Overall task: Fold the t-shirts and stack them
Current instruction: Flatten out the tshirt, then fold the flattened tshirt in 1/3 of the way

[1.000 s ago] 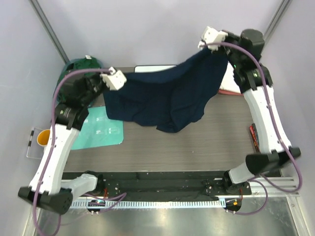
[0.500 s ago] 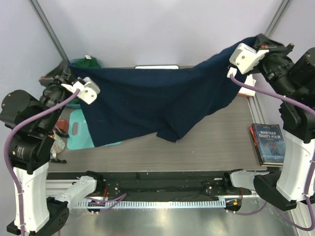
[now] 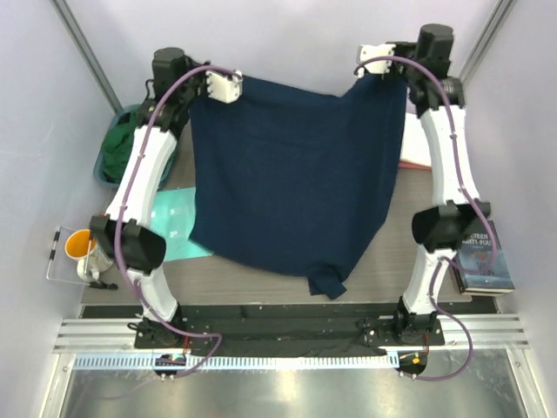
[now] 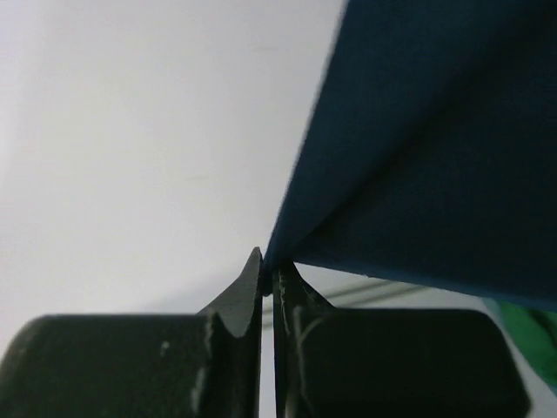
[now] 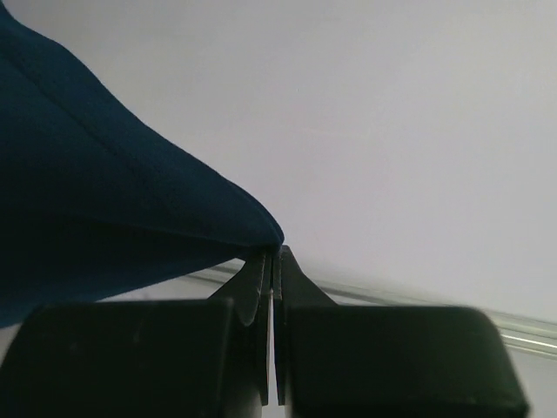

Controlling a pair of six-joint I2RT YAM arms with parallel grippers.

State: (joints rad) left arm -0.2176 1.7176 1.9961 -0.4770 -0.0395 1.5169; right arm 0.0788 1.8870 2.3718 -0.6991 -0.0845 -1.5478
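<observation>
I have the dark navy blue cloth t-shirt (image 3: 291, 174) spread wide and hanging above the grey wood-grain counter (image 3: 252, 287), with its lowest fold drooping toward the near edge. My left gripper (image 4: 265, 266) is clamped on one top corner, and my right gripper (image 5: 274, 257) is pinched tight on the other. A crumpled dark green cloth t-shirt (image 3: 117, 148) sits at the far left, well apart.

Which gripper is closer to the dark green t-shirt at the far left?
Left. The left gripper pinches the navy t-shirt right of the dark green t-shirt; the right gripper holds the other corner, far to the right.
</observation>
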